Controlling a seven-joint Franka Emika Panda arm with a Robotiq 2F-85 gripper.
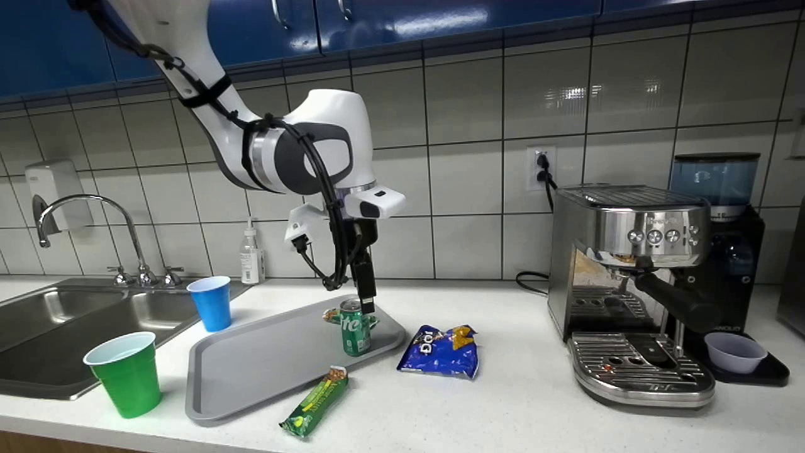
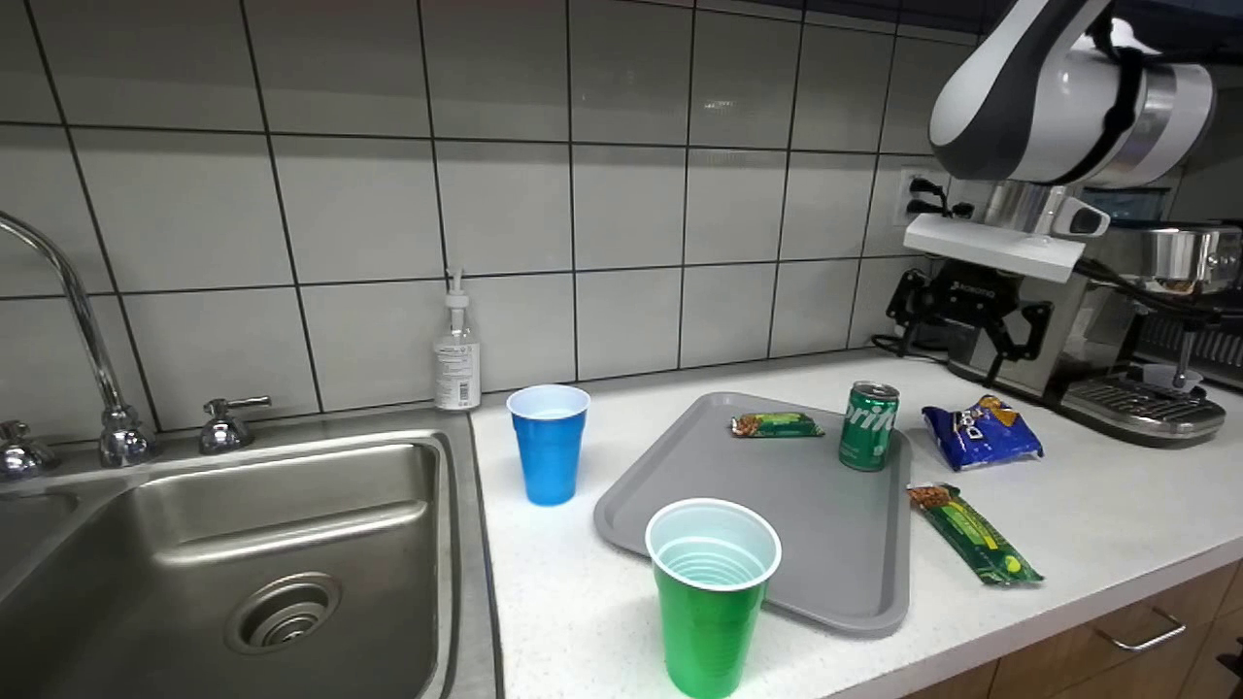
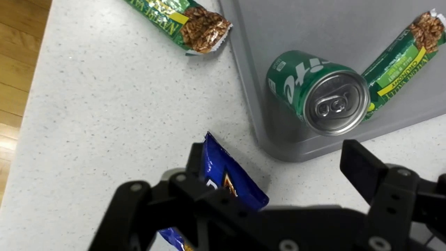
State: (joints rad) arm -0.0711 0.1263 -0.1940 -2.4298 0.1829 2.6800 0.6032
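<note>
The sink (image 2: pixel 473 582) borders the counter (image 1: pixel 516 352) at far left. The green cup (image 1: pixel 129 377) stands upright near the front edge, with the blue cup (image 1: pixel 212 305) farther back. Next lies the grey tray (image 1: pixel 264 358); a sideways shove on it could probably tip either lightweight cup. A granola bar (image 1: pixel 317 402) lies in front of the tray, and a second bar (image 2: pixel 775 424) lies on it. The green can (image 1: pixel 356 330) stands upright on the tray, near its right-hand corner. Above this area hangs the gripper (image 3: pixel 271 155), its fingers (image 3: pixel 362 169) spread apart and grasping nothing. Lowered off-centre, a finger could catch the can's rim and topple it. Just off the tray, the blue snack bag (image 1: pixel 442 352) rests on the counter; being soft and slick, it might crumple or skid under a pressing finger. Farther right sits the coffee machine (image 1: pixel 629 220).

In an exterior view the fingertips (image 1: pixel 366 296) overlap the can, as if touching, and the can hides part of the second bar. In an exterior view the can (image 2: pixel 869 427) stands clear of both gripper and bar. Only the wrist view shows the pull tab (image 3: pixel 331 106) plainly, but it leaves out both cups.
</note>
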